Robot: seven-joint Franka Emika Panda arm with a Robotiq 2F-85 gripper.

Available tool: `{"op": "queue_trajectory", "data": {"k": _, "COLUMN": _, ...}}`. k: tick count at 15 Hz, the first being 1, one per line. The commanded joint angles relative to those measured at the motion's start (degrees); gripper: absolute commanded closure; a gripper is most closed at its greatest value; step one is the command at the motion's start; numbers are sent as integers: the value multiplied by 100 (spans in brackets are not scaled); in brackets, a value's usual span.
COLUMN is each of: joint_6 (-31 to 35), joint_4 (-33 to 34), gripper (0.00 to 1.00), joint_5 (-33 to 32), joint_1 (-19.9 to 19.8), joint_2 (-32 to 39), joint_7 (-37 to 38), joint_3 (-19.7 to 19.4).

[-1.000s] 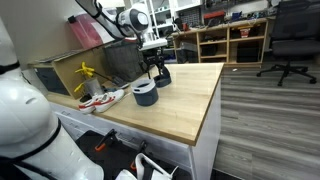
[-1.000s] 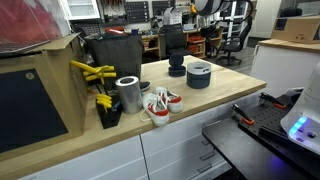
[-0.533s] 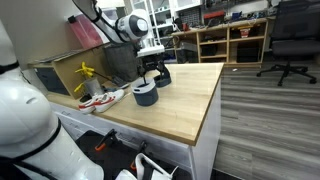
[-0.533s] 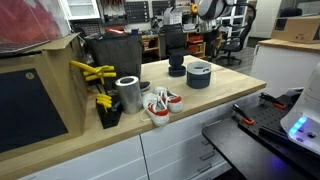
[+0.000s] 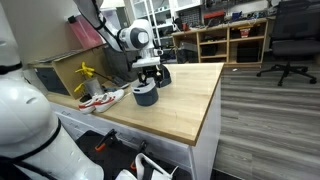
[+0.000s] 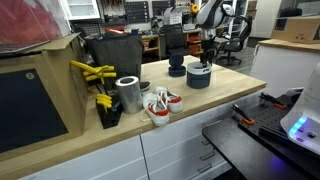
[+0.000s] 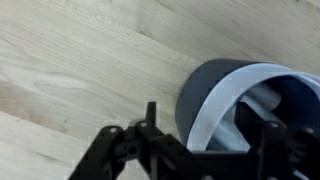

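exterior view: claw (image 5: 147, 72) just above grey pot (image 5: 145, 94), mid-bench (image 5: 185, 105), clear of its edges; pot upright, mouth up, so rim is free from above
exterior view: dark round item (image 6: 177, 68) just behind pot; shoes (image 6: 160, 103) and metal can (image 6: 128, 93) well apart from it
wrist view: claw open, fingers either side of pot wall, no grip; pot smooth, round, dark inside; bench wood-grained

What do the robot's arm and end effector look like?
The arm is glossy white, built from rounded, bulbous joint housings with darker seams between segments. Its end effector is black, with two slim fingers on angular linkage bars.
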Motion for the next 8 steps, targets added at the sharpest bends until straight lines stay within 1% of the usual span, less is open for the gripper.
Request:
{"op": "queue_trajectory", "data": {"k": 1, "joint_6": 328, "joint_4": -147, "gripper": 51, "joint_5": 129, "joint_1": -60, "joint_2": -108, "joint_7": 145, "joint_3": -28}}
{"op": "queue_trajectory", "data": {"k": 3, "joint_6": 416, "joint_4": -171, "gripper": 66, "joint_5": 88, "joint_1": -80, "joint_2": -113, "joint_7": 176, "joint_3": -63}}
{"op": "queue_trajectory", "data": {"k": 5, "joint_6": 450, "joint_4": -225, "gripper": 80, "joint_5": 42, "joint_1": -108, "joint_2": -131, "joint_7": 152, "joint_3": -80}}
{"op": "queue_trajectory", "data": {"k": 6, "joint_6": 428, "joint_4": -262, "gripper": 88, "joint_5": 10, "joint_1": -117, "joint_2": -142, "joint_7": 115, "joint_3": -86}}
{"op": "queue_trajectory", "data": {"k": 8, "joint_6": 378, "joint_4": -345, "gripper": 100, "joint_5": -91, "joint_1": -130, "joint_2": -159, "joint_7": 56, "joint_3": -109}}
